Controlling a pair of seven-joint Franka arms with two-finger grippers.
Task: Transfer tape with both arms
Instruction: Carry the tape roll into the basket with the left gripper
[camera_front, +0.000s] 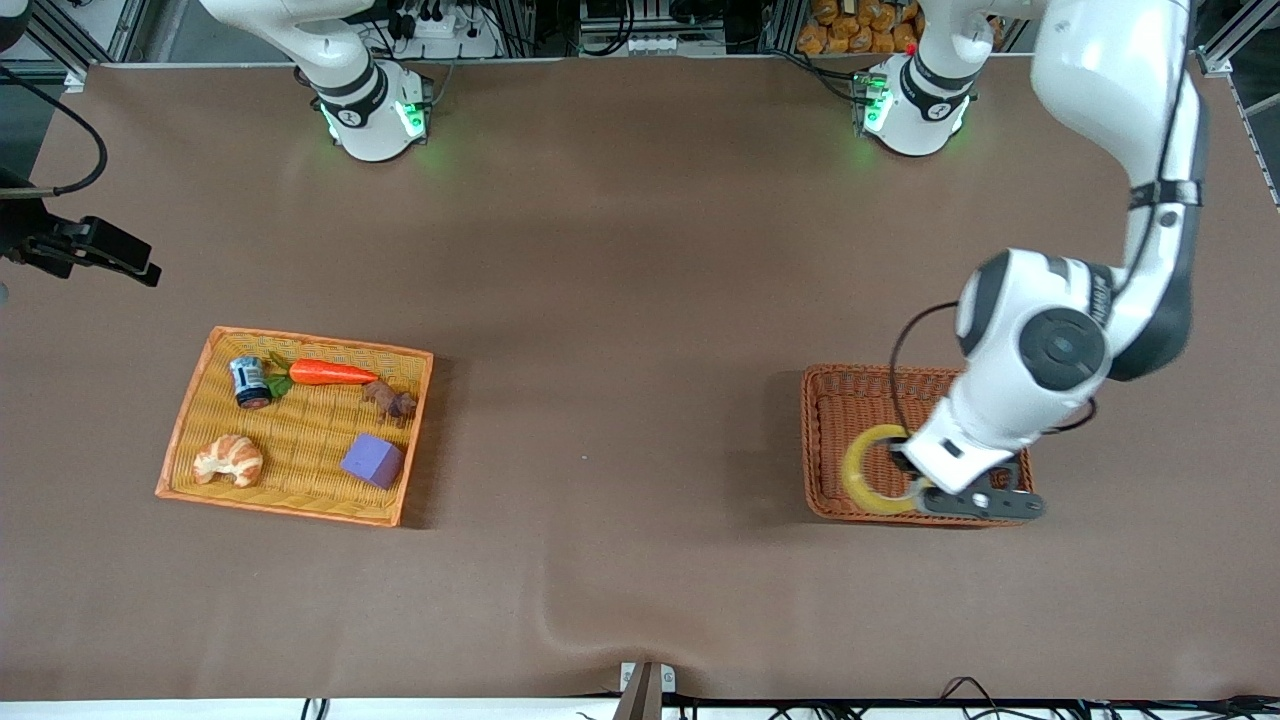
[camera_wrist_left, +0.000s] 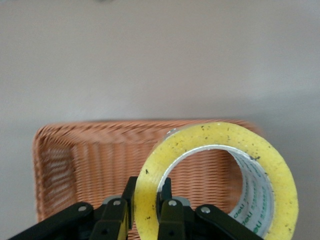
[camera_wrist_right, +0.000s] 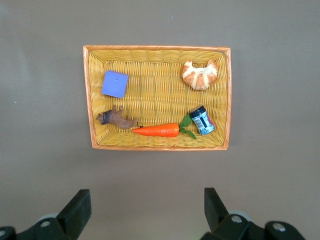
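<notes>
The left gripper (camera_front: 925, 492) pinches the wall of the tape (camera_front: 872, 470), one finger inside the ring and one outside, over the brown basket (camera_front: 825, 440) at the left arm's end of the table. The tape is a translucent yellow ring, lifted on edge and tilted, its lower rim between the jaws. The left wrist view shows what the front view hides: the yellow edge (camera_wrist_left: 210, 145) is flecked with dark specks, and the grey-white core (camera_wrist_left: 255, 195) carries green printed lettering. It also shows the fingers (camera_wrist_left: 120, 212) pressed against the wall of the roll, with the brown basket's woven floor (camera_wrist_left: 100, 160) seen through and around the ring.

The right gripper (camera_wrist_right: 145, 210) hangs with its jaws spread wide and nothing between them; its arm waits. In the front view it is only a dark shape (camera_front: 95, 250) at the frame's edge, over bare table at the right arm's end. Its wrist view looks straight down on the yellow tray (camera_wrist_right: 87, 100), well apart from the brown basket, toward the right arm's end. That tray holds a purple cube (camera_wrist_right: 115, 83), a croissant (camera_wrist_right: 199, 74), a carrot (camera_wrist_right: 157, 131), a small can (camera_wrist_right: 202, 120) and a brown toy animal (camera_wrist_right: 116, 119), the can lying against the carrot's green top and the toy animal against its tip.
</notes>
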